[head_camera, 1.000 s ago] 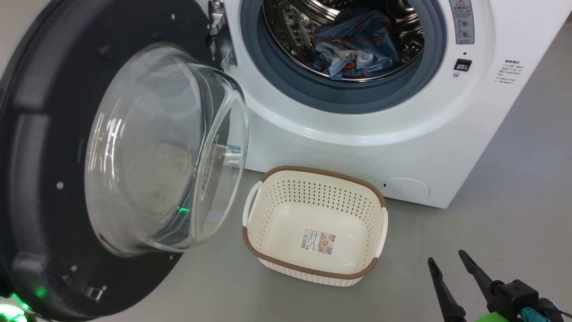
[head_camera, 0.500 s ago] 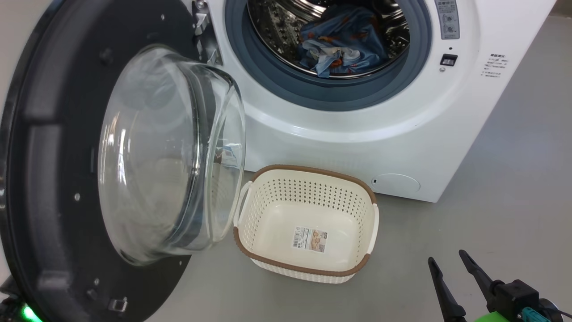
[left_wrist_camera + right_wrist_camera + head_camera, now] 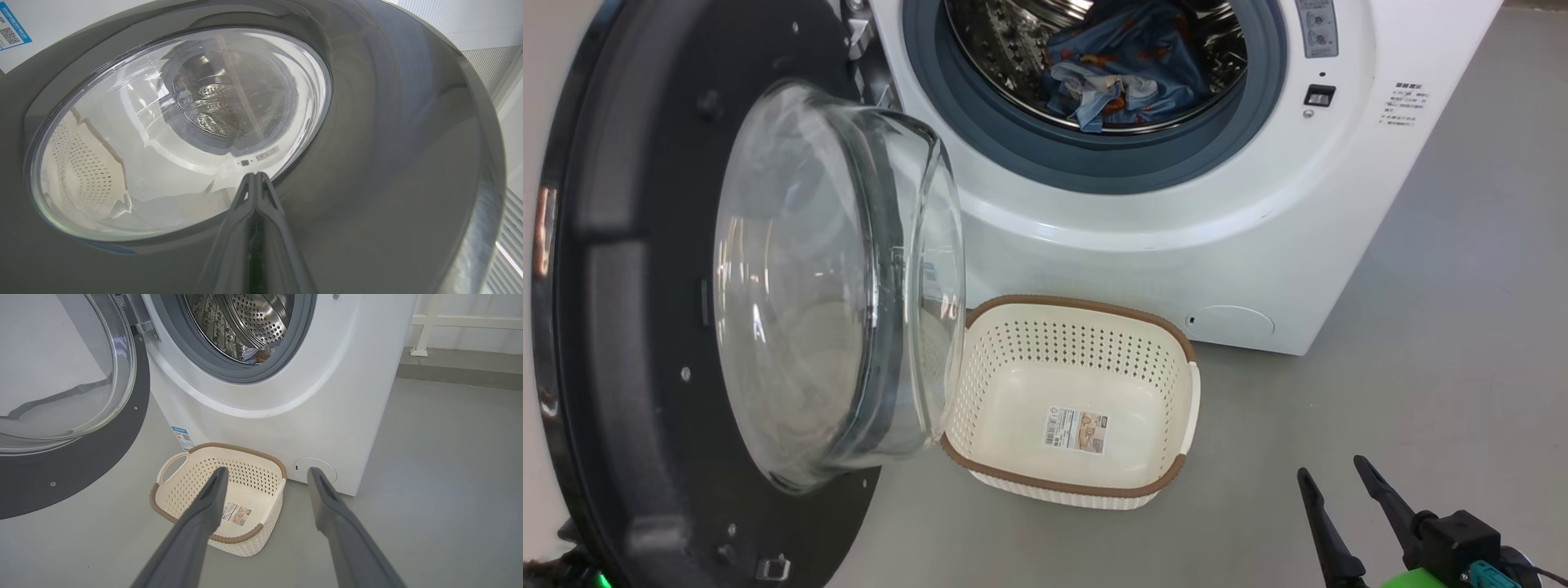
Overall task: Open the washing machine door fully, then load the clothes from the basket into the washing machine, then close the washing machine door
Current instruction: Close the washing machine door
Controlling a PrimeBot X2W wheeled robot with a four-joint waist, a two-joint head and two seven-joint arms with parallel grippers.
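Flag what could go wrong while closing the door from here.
1. The glass bowl of the washing machine door overlaps the left rim of the basket in the head view; swinging shut, the door might clip or drag the empty basket.
2. The clothes lie heaped at the front of the drum, close to the grey gasket; a fold could get pinched.
3. The left gripper, shut, meets the door's glossy outer face with its tips alone; they may slip while pushing.
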